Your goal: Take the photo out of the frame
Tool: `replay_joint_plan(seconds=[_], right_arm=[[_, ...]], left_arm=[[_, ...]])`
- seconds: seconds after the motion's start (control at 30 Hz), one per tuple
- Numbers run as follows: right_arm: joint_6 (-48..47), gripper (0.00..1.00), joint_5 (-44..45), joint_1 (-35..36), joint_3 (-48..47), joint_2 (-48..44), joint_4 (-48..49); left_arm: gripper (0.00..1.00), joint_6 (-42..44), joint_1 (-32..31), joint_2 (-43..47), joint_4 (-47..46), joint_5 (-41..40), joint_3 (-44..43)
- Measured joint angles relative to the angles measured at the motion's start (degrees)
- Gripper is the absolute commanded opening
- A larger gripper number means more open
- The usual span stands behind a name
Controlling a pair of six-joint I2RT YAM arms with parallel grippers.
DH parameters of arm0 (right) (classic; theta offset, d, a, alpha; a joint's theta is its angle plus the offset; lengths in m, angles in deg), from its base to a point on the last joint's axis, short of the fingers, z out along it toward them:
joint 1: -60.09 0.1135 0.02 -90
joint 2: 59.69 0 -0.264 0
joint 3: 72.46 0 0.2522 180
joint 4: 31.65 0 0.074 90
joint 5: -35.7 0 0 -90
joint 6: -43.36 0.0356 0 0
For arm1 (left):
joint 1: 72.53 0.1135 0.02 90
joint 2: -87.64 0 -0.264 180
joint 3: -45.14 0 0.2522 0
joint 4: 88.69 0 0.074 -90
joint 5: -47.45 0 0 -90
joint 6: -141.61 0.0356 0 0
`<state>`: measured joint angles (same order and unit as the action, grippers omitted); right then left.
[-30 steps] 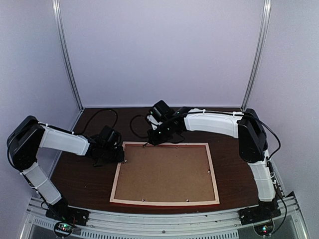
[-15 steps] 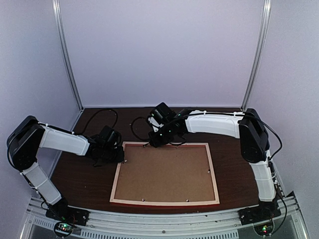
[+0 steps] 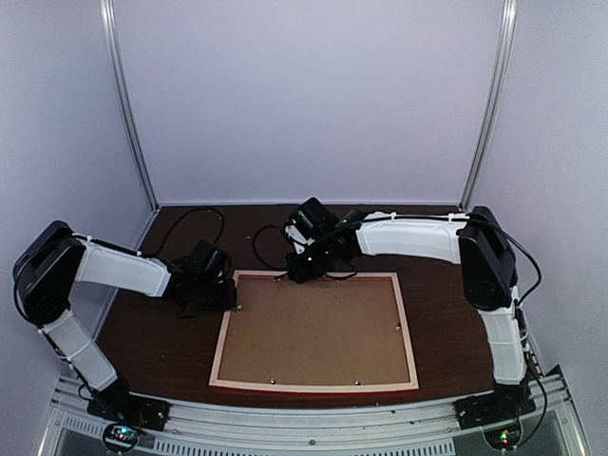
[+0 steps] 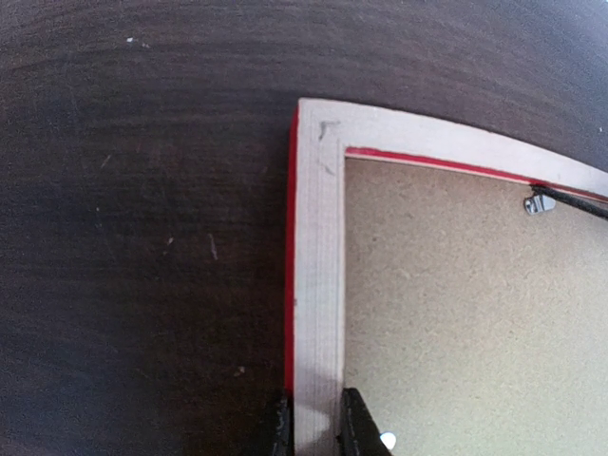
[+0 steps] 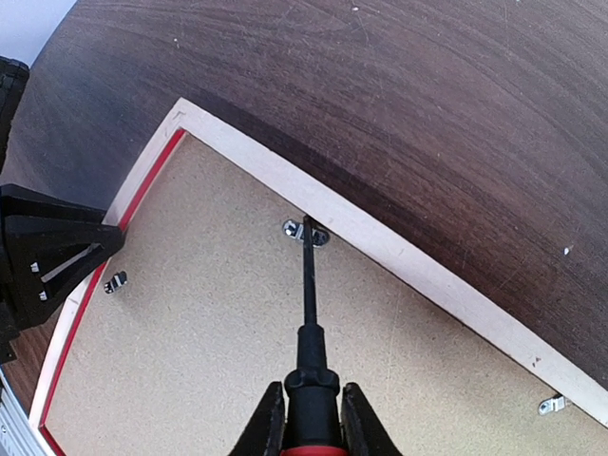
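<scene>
A: So, you have the frame [image 3: 408, 332] lying face down in the middle of the surface [image 5: 427, 114], pale wood rim up, with red showing only along its edges. Your left gripper [image 4: 316, 425] is pinched narrow on the left rail near the far-left corner. I judge that's to stop the frame sliding.

B: Right, because your right gripper [image 5: 312, 418] is closed on the screwdriver [image 5: 306, 294] at its handle, and the tip rests on the metal tab [image 5: 306, 231] by the far rail. You likely need that tab turned aside before the backing board [image 5: 218, 361] can lift.

A: The board looks plain brown and fibrous, sitting inside the rim. Other small tabs show around it.

B: And the photo? You can't see it. It's presumably under that board, inside the frame.
</scene>
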<state>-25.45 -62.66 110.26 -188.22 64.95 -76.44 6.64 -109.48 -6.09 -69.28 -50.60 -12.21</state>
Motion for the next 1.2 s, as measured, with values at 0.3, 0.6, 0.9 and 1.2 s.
replay_joint_plan(seconds=[0.3,0.6,0.9,1.2], right_arm=[[0.22,0.0,0.04,0.13,1.03,-0.76,-0.02],[0.9,0.0,0.04,0.9,1.03,-0.76,-0.04],[1.75,0.0,0.26,2.23,2.12,-1.51,0.04],[2.49,0.0,0.72,2.84,2.21,-1.53,0.09]], left_arm=[[0.15,0.0,0.0,0.33,0.48,-0.07,0.11],[0.15,-0.02,0.0,0.37,0.37,-0.07,0.22],[0.15,-0.02,0.0,0.52,0.31,-0.07,0.44],[0.15,-0.2,0.0,0.72,0.04,-0.07,0.72]])
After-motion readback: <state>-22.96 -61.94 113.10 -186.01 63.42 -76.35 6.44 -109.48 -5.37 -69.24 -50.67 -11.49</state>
